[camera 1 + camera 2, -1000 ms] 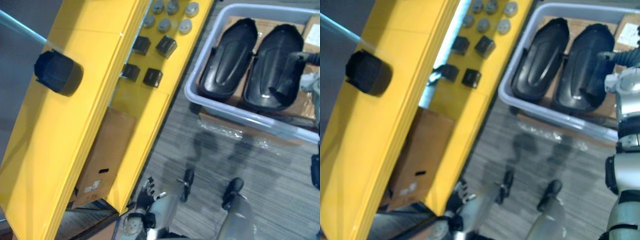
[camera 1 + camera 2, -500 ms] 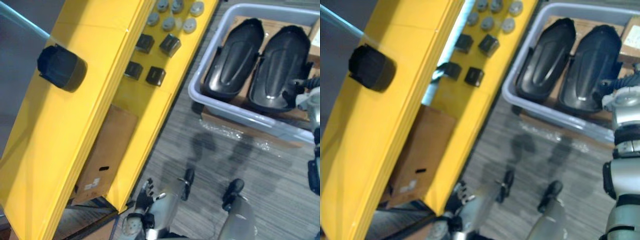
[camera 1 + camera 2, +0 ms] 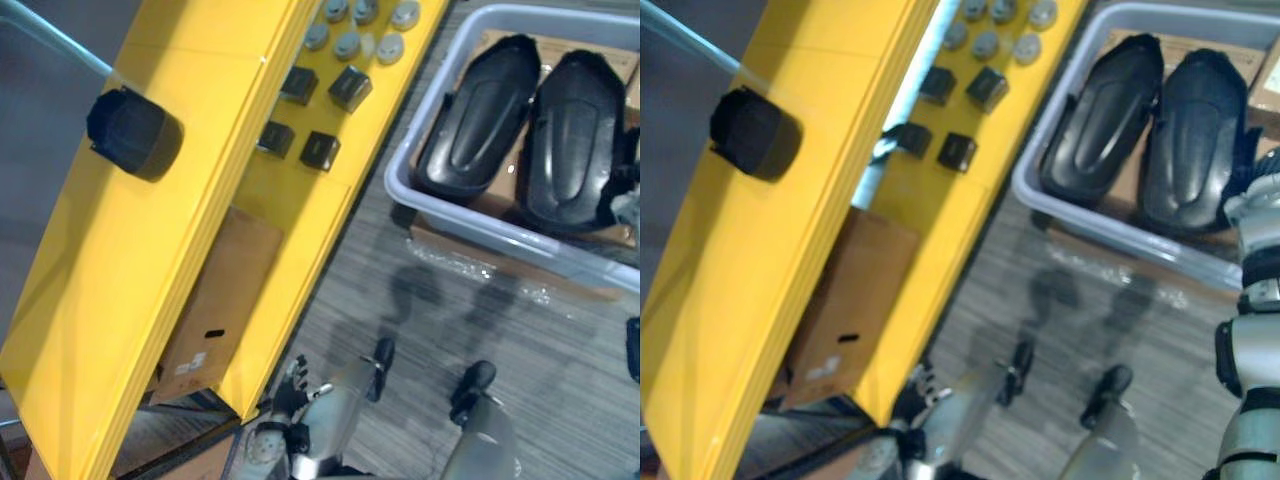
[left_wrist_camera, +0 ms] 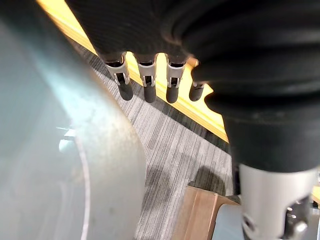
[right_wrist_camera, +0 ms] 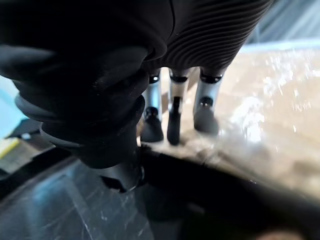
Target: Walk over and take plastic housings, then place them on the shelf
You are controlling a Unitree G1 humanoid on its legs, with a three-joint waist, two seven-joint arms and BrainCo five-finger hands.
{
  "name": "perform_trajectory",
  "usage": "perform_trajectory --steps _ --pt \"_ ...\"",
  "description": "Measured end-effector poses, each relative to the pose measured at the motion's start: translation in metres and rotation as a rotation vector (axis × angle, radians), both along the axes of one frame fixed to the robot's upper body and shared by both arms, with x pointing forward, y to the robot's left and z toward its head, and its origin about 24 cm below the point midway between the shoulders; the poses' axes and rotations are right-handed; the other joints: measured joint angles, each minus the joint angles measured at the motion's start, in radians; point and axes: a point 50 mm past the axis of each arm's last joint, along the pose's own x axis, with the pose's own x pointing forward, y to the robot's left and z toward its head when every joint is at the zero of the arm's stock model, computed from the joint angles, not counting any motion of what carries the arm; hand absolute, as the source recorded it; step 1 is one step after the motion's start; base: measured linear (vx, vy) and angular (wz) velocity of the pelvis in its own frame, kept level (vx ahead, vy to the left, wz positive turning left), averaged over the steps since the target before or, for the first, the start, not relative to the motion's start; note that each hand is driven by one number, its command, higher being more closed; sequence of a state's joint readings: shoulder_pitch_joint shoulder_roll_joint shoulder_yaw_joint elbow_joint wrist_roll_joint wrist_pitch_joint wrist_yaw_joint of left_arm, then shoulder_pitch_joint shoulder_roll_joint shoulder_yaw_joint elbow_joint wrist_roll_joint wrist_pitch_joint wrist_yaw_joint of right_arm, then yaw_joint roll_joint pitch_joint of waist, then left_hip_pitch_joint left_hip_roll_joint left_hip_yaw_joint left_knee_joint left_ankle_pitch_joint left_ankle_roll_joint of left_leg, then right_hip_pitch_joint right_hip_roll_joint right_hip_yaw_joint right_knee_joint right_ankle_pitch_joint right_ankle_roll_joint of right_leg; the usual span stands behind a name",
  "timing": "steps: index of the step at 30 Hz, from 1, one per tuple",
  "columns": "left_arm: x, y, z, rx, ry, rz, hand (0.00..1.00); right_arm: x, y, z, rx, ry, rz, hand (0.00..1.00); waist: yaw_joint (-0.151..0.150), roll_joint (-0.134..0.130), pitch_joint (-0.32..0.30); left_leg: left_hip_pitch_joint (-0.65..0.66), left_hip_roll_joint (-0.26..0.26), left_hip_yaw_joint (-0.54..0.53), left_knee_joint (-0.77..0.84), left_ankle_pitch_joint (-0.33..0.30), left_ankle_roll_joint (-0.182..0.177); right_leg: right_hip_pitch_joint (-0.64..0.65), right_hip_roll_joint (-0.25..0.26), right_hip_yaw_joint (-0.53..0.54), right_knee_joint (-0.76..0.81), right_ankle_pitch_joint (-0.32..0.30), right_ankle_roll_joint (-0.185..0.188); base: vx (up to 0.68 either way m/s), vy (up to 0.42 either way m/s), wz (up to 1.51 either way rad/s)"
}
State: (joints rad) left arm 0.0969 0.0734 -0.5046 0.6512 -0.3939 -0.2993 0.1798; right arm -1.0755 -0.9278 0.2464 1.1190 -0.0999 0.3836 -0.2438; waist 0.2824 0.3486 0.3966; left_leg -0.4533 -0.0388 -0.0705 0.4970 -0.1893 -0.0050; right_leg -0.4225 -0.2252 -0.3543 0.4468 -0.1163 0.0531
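Two long black plastic housings lie side by side, hollow side up, in a grey bin (image 3: 500, 238) at the upper right, on cardboard. My right hand (image 3: 1252, 185) is at the near right edge of the right housing (image 3: 575, 140). In the right wrist view its fingers (image 5: 172, 115) reach down over the rim of that glossy black housing (image 5: 200, 200) and the thumb sits on the near side, pinching the rim. The left housing (image 3: 475, 115) lies untouched. My left hand (image 3: 285, 395) hangs low beside the yellow shelf (image 3: 120, 270), its fingers (image 4: 145, 85) straight and empty.
The yellow shelf runs down the left side. A round black part (image 3: 132, 132) sits on its upper level, and small black blocks (image 3: 320, 150) and grey discs (image 3: 347, 43) on the lower one. A cardboard box (image 3: 215, 305) stands under it. Grey carpet lies between shelf and bin.
My right hand has slid toward the near end of the right housing and its fingers have curled over the rim. The view has shifted slightly. The left hand has not moved.
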Motion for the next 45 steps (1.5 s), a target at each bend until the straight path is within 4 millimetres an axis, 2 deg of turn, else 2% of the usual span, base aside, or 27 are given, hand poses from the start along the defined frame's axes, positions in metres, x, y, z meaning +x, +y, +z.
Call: perform_trajectory --steps 11,17,22,23,26,30,38,42,45 --pt "0.001 0.0 0.003 0.002 -0.023 0.01 0.0 -0.003 -0.003 -0.002 -0.02 -0.114 -0.076 1.0 -0.002 -0.003 0.002 0.0 -0.003 -0.004 0.002 0.0 0.0 0.007 -0.002 -0.004 -0.001 0.001 0.001 0.0 0.002 0.0" --pt "0.004 -0.001 0.012 -0.061 -0.063 0.064 0.0 -0.003 -0.002 0.003 -0.083 -0.163 -0.077 1.0 -0.029 -0.02 0.016 0.019 -0.003 -0.008 0.004 -0.001 0.002 0.036 -0.001 -0.012 -0.005 0.002 0.002 0.0 0.004 0.03" --pt "0.029 0.012 0.048 -0.157 -0.237 0.205 0.0 0.002 0.007 0.012 -0.13 -0.249 -0.067 1.0 -0.068 -0.066 0.05 0.039 0.008 -0.014 0.009 -0.005 -0.001 0.067 0.012 -0.022 -0.018 0.004 -0.001 0.0 0.002 0.01" --pt "0.034 0.018 0.058 -0.187 -0.277 0.253 0.0 0.004 0.011 0.009 -0.122 -0.273 -0.067 1.0 -0.081 -0.088 0.066 0.048 0.012 -0.02 0.01 -0.007 -0.004 0.081 0.018 -0.026 -0.024 0.006 -0.004 0.0 0.0 0.0" --pt "0.038 0.022 0.074 -0.224 -0.345 0.28 0.0 0.001 0.01 0.005 -0.107 -0.318 -0.09 1.0 -0.088 -0.113 0.084 0.074 0.016 -0.022 0.003 -0.007 -0.005 0.11 0.023 -0.029 -0.029 0.006 -0.005 0.0 0.0 0.0" --pt "0.036 0.027 0.086 -0.25 -0.397 0.303 0.0 0.008 0.024 0.01 -0.128 -0.395 -0.049 1.0 -0.106 -0.122 0.091 0.101 0.023 -0.021 -0.009 -0.007 -0.006 0.143 0.036 -0.031 -0.058 0.018 -0.007 0.02 0.007 -0.03" --pt "0.04 0.037 0.124 -0.271 -0.574 0.256 0.0 0.019 0.057 0.017 -0.155 -0.547 0.057 1.0 -0.126 -0.177 0.126 0.184 0.045 -0.019 -0.078 0.01 -0.025 0.224 0.068 -0.033 -0.135 0.045 -0.015 0.01 -0.009 -0.02" --pt "0.043 0.039 0.143 -0.303 -0.661 0.235 0.0 0.024 0.07 0.005 -0.141 -0.557 0.08 1.0 -0.13 -0.189 0.128 0.219 0.047 -0.011 -0.123 0.031 -0.029 0.25 0.072 -0.033 -0.168 0.061 -0.014 0.0 -0.004 -0.01" --pt "0.047 0.038 0.155 -0.312 -0.716 0.182 0.0 0.026 0.079 0.006 -0.141 -0.581 0.1 1.0 -0.131 -0.193 0.128 0.225 0.048 -0.001 -0.146 0.045 -0.028 0.252 0.076 -0.028 -0.194 0.083 -0.016 -0.02 -0.007 -0.08"
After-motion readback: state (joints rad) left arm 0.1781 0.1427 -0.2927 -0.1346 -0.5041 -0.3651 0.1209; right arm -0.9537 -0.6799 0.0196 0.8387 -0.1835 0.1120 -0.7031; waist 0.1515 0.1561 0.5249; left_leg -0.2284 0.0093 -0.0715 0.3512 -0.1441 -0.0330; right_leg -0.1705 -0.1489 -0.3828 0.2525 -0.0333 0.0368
